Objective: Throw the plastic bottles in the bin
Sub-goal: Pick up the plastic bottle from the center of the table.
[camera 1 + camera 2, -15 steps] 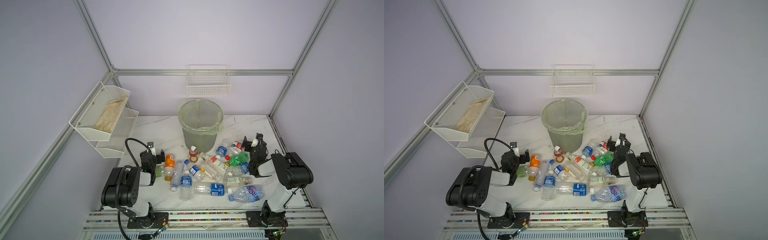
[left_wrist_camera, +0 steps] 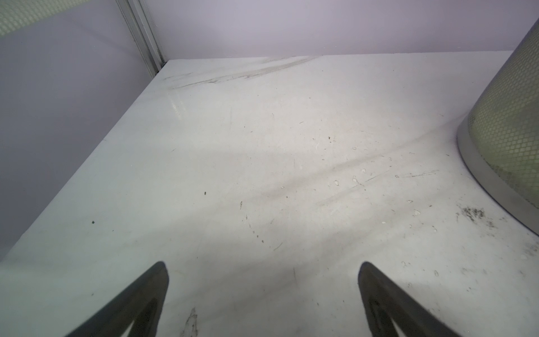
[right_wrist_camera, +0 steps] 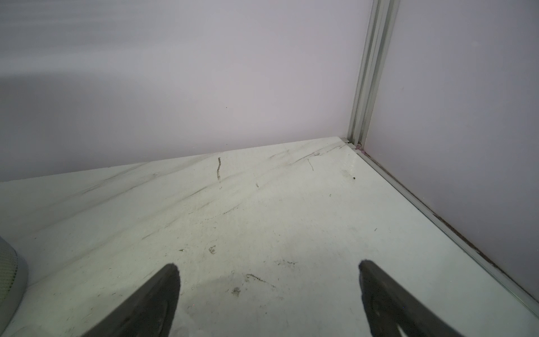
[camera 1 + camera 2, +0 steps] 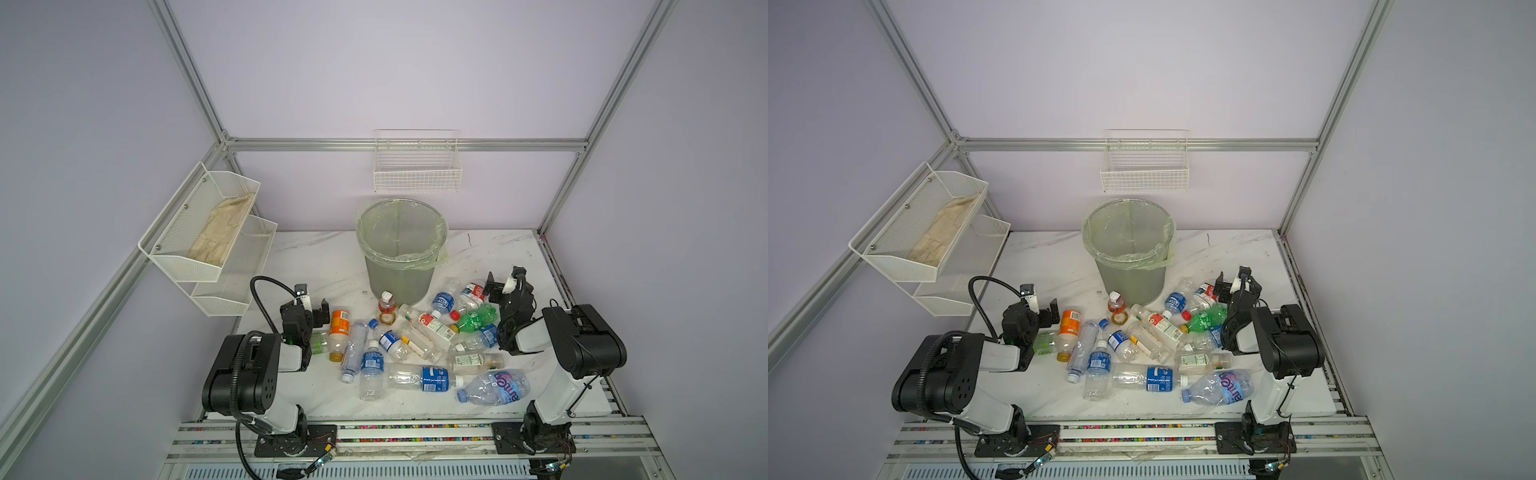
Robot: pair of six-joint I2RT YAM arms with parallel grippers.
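White marbled surface carries the plastic bottles in a tangled heap just before the bin, none gripped yet, so the left gripper and right gripper, both spread apart and empty beside the heap, probably must first descend onto an edge bottle, its neighbours crowding any grasp.

A robotics lab test cell; an aluminium profile frame holds plain lilac wall panels around a white marbled bench; a left arm and right arm stand bolted to a slotted rail at the near edge.
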